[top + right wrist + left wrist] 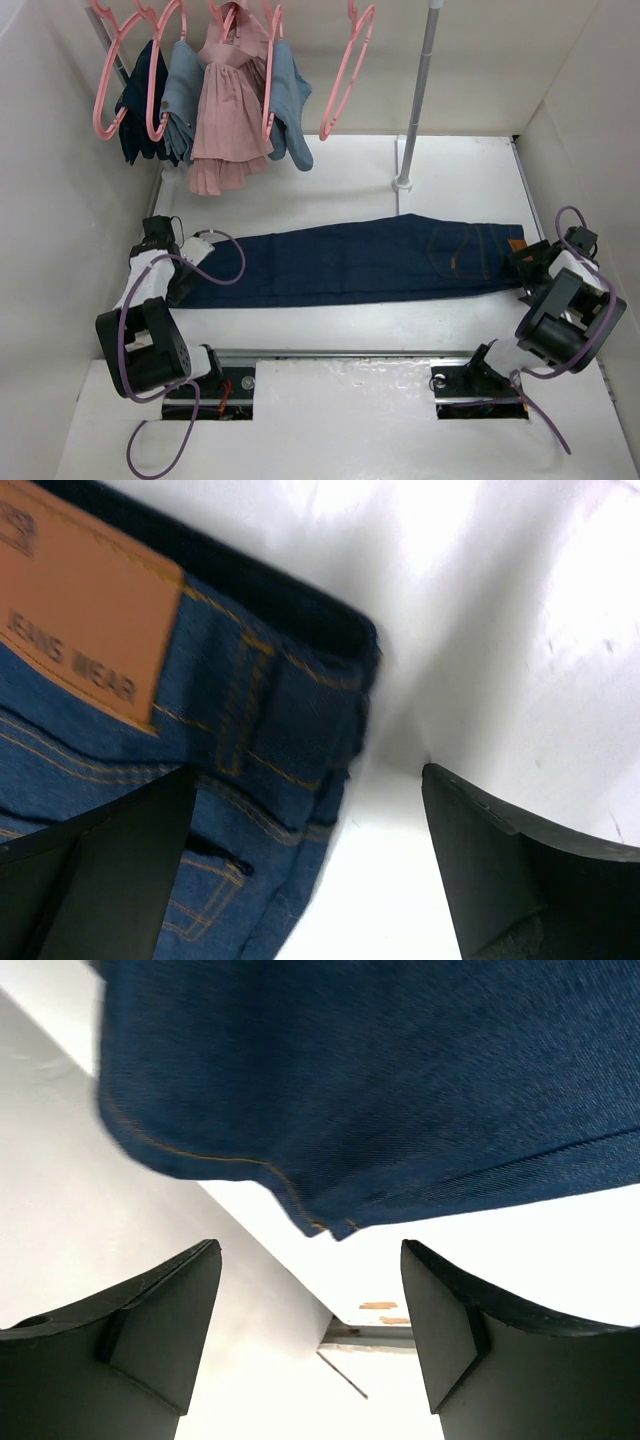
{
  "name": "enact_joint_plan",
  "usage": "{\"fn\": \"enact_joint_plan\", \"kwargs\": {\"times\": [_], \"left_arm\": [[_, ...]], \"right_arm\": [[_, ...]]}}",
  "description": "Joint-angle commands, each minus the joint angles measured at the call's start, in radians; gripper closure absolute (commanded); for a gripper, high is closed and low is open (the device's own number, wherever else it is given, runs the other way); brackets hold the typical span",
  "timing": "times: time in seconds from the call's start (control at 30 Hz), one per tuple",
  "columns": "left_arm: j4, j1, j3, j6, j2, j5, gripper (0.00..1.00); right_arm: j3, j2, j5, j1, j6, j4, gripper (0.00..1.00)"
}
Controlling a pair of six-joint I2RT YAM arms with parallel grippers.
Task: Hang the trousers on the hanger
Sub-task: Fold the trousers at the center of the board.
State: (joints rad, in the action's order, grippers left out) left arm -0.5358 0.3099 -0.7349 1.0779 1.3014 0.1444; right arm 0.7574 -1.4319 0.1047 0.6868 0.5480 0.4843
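White surface (350,190): I see dark jeans (350,262) flat, long axis left-right, waistband (515,255) at right end effector (308,775), hems (320,1222) at left end effector (310,1250); both open, empty.

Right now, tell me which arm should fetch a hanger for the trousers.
Left, probably: the left hand is open at the trousers' hem, below the leftmost hanger. The right hand, also open, sits at the trousers' other end, farther away.
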Motion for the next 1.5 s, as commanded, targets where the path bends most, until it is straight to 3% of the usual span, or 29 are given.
{"fn": "enact_joint_plan", "kwargs": {"times": [0.0,0.1,0.23,0.27,0.33,0.37,0.47,0.63,0.8,1.0,1.3,1.47], "left_arm": [[-0.055,0.006,-0.044,-0.013,-0.019,-0.028,0.31],[-0.041,0.006,-0.031,-0.022,-0.019,-0.028,0.31],[-0.032,-0.006,-0.009,-0.042,-0.019,-0.028,0.31],[-0.032,-0.015,-0.009,-0.056,-0.019,-0.028,0.31],[-0.042,-0.015,-0.009,-0.056,-0.019,-0.055,0.31],[-0.055,-0.015,-0.018,-0.065,-0.019,-0.065,0.31],[-0.066,-0.025,-0.041,-0.065,-0.028,-0.085,0.31],[-0.076,-0.025,-0.07,-0.085,-0.019,-0.105,0.31],[-0.095,-0.025,-0.133,-0.14,0.018,-0.186,0.31],[-0.095,-0.101,-0.153,-0.216,0.055,-0.23,0.31],[-0.004,-0.319,-0.087,-0.372,0.091,-0.259,0.31],[-0.039,-0.328,-0.173,-0.417,0.118,-0.37,0.34]], "right_arm": [[0.045,-0.074,0.006,0.005,-0.042,-0.085,0.0],[0.08,-0.127,0.027,0.005,-0.056,-0.108,0.05],[0.102,-0.153,0.058,0.005,-0.056,-0.128,0.56],[0.102,-0.162,0.058,0.005,-0.056,-0.141,0.74],[0.102,-0.162,0.067,0.005,-0.056,-0.153,0.96],[0.102,-0.162,0.067,0.005,-0.056,-0.153,1.0],[0.12,-0.145,0.058,0.005,-0.065,-0.153,1.0],[0.18,0.048,0.02,0.005,-0.074,-0.103,1.0],[0.282,0.209,-0.141,-0.042,-0.085,-0.032,1.0],[0.39,0.367,-0.296,-0.19,-0.132,-0.032,1.0],[0.459,0.465,-0.611,-0.591,-0.279,-0.053,1.0],[0.459,0.465,-0.634,-0.621,-0.299,-0.053,1.0]]}}
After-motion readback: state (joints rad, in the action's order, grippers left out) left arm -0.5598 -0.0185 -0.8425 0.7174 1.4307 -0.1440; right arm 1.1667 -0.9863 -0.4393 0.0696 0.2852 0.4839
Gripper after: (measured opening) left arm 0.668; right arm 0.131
